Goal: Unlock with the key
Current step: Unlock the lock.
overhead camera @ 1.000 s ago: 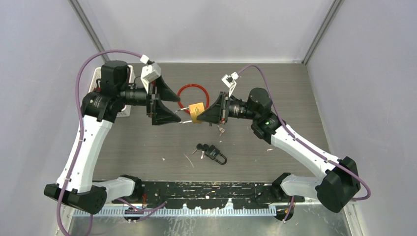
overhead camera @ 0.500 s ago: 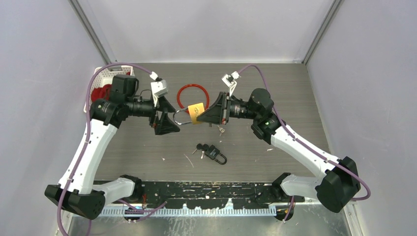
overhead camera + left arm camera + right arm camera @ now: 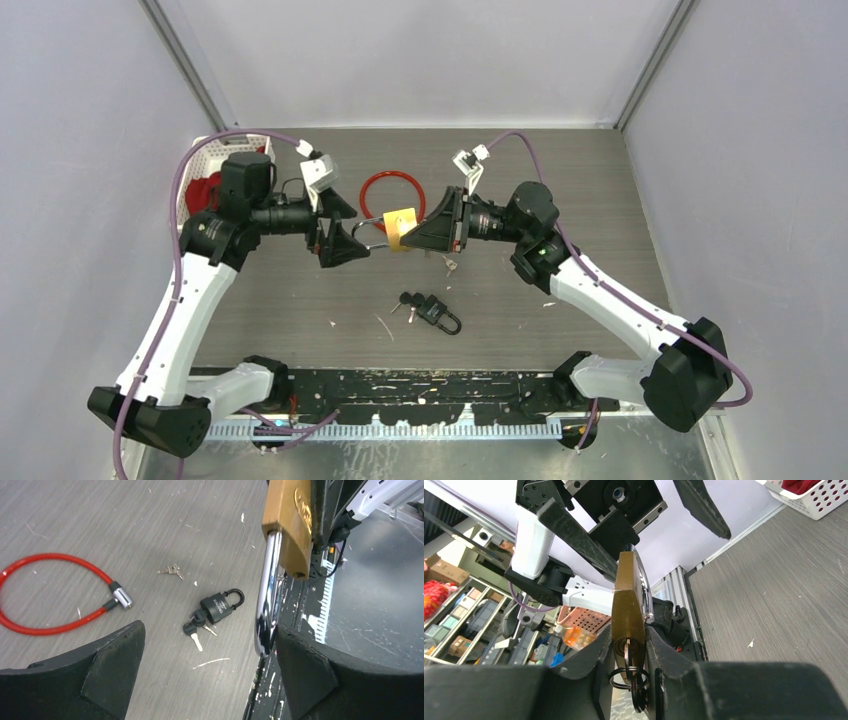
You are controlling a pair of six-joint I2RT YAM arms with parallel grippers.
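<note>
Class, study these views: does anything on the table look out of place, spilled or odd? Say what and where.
A small bunch of loose keys lies alone on the table, apart from any lock, and pale slivers litter the surface near the black padlock. Nothing looks damaged.

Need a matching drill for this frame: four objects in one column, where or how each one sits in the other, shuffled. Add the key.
Things:
1. brass padlock
2. black padlock
3. red cable lock
4. white basket

Places or states:
A. far-left corner of the table
B. lying flat near the middle of the table
C. clamped in the right gripper, key in its keyhole
D. looped on the far half of the table

Pairs: 1-C, 2-B, 3-D, 4-A
</note>
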